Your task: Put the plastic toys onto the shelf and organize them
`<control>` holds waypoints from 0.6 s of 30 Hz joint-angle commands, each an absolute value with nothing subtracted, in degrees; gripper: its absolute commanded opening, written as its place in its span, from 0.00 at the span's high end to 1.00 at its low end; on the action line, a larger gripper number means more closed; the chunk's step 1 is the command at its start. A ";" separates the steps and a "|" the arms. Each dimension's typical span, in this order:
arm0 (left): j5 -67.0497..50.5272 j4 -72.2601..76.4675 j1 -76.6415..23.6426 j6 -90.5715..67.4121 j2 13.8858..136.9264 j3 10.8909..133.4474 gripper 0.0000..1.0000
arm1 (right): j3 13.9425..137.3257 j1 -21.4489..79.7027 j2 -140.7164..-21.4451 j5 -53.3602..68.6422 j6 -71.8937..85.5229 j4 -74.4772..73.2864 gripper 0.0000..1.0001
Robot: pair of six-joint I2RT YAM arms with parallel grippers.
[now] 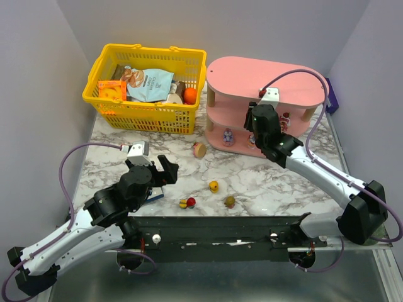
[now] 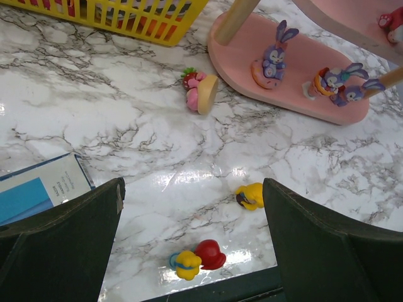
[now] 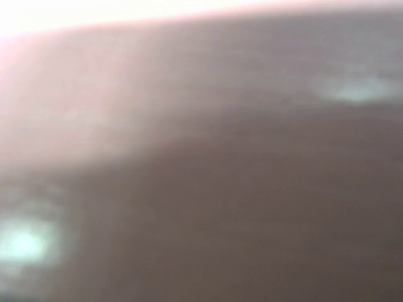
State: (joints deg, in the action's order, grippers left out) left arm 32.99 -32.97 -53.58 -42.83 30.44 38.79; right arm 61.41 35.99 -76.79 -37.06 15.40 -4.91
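The pink shelf [image 1: 264, 78] stands at the back right. Purple bunny toys [image 2: 272, 56] stand on its bottom tier [image 2: 233, 50], and a red toy [image 2: 390, 22] shows on the tier above. Four plastic toys lie loose on the marble: a pink-and-tan one [image 1: 199, 150], a yellow one [image 1: 214, 186], a red-and-yellow one [image 2: 198, 258] and an olive-yellow one [image 1: 230, 201]. My left gripper [image 2: 192, 185] hangs open above the red-and-yellow toy, holding nothing. My right gripper [image 1: 257, 126] reaches in between the shelf's tiers. Its fingers are hidden and its wrist view is a blur.
A yellow mesh basket [image 1: 110, 110] with snack packets stands at the back left beside the shelf. A flat blue box [image 2: 38, 189] lies under my left finger [image 2: 63, 239]. A dark rail [image 1: 214, 226] runs along the table's near edge.
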 commanded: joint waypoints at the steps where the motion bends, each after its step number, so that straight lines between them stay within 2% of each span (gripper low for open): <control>1: 35.24 -33.66 -53.17 -42.28 30.50 39.46 0.01 | 57.75 35.51 -76.91 -38.85 11.26 -5.72 0.58; 14: 35.16 -33.49 -53.17 -42.36 30.85 39.38 0.01 | 52.56 35.51 -74.62 -38.58 3.51 2.02 0.58; 18: 35.07 -33.49 -53.17 -42.36 30.94 39.38 0.01 | 52.21 35.51 -74.71 -38.67 4.13 2.28 0.53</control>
